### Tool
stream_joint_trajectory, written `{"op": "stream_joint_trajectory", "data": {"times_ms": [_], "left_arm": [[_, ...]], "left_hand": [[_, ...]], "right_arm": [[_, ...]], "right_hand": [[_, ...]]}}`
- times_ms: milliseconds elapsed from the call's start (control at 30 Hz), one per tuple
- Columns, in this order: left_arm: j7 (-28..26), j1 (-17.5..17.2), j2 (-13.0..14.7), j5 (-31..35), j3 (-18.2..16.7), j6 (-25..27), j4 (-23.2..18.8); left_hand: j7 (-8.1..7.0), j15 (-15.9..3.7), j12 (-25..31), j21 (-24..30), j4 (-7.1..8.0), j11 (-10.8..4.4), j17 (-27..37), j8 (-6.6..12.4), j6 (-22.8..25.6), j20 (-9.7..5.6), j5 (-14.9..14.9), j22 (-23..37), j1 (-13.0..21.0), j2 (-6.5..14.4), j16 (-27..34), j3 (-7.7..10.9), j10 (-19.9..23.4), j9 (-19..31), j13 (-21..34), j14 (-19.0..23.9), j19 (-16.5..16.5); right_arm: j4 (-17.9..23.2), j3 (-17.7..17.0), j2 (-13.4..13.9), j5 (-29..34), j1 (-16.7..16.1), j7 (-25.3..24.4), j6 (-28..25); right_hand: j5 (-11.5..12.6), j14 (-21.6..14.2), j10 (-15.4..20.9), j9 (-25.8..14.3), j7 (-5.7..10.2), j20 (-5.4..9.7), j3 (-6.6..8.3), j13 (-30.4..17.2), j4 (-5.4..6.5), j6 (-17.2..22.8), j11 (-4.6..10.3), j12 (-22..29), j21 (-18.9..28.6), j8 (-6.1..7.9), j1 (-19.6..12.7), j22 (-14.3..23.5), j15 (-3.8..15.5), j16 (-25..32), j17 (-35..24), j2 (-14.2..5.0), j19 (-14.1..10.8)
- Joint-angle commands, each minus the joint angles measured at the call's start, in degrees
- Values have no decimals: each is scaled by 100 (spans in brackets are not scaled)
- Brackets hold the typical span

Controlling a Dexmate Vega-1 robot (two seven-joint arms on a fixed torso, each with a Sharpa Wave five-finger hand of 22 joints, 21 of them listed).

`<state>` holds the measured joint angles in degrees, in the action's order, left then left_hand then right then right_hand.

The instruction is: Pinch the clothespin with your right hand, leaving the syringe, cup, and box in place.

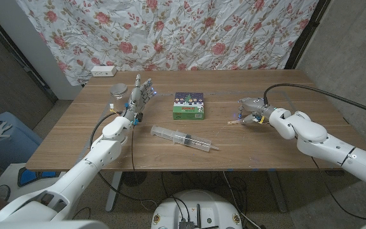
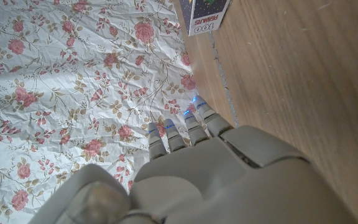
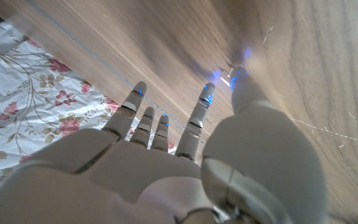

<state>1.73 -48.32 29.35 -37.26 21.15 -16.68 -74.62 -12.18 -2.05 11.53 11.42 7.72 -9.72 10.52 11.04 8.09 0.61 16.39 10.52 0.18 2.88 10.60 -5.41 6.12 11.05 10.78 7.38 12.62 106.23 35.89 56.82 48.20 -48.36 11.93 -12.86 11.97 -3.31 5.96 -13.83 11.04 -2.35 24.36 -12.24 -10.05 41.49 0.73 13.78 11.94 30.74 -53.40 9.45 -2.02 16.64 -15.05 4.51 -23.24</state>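
A wooden table [image 1: 170, 159] seen from above, with a floral cloth [image 1: 170, 32] hanging behind it. The right hand [image 1: 253, 111], right of centre, has its fingers over a small clothespin [image 1: 236, 120] lying at its fingertips; whether it pinches the pin cannot be told. In the right wrist view its fingers [image 3: 197, 118] are spread above the wood. The left hand [image 1: 140, 95], upper left, stands upright with fingers apart, holding nothing, beside a cup [image 1: 119, 90]. A green box [image 1: 189, 106] sits at centre, a syringe [image 1: 183, 138] below it.
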Motion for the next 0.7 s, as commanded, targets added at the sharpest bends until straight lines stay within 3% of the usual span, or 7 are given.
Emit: {"op": "stream_joint_trajectory", "data": {"times_ms": [33,367,700], "left_arm": [[-1,-1,3,-4,-3,9,-7],[-1,-2,2,-4,-3,7,-6],[1,1,1,-4,-3,6,-1]], "left_hand": [[-50,-61,32,40,32,-43,21,36,2,-1,23,14,5,62,29,0,10,28,12,30,36],[-50,-59,37,40,32,-48,21,36,2,-4,23,14,4,62,29,0,22,28,12,29,36],[-50,-66,35,40,32,-38,21,36,3,-2,23,14,4,61,29,-1,18,28,12,29,35]], "right_arm": [[-87,12,-1,-307,7,-153,-2],[-175,101,-12,-403,106,-179,124],[-193,126,-17,-433,112,-239,78]], "right_hand": [[21,-64,88,8,25,16,50,-9,-8,64,34,41,-1,36,-89,29,18,39,-8,-2,-63],[22,-69,93,18,94,44,77,-2,-18,38,75,16,-12,21,-218,29,39,39,-8,-22,-88],[6,-100,160,25,140,69,88,6,-2,268,135,6,-22,111,-340,31,66,51,-13,-46,-127]]}}
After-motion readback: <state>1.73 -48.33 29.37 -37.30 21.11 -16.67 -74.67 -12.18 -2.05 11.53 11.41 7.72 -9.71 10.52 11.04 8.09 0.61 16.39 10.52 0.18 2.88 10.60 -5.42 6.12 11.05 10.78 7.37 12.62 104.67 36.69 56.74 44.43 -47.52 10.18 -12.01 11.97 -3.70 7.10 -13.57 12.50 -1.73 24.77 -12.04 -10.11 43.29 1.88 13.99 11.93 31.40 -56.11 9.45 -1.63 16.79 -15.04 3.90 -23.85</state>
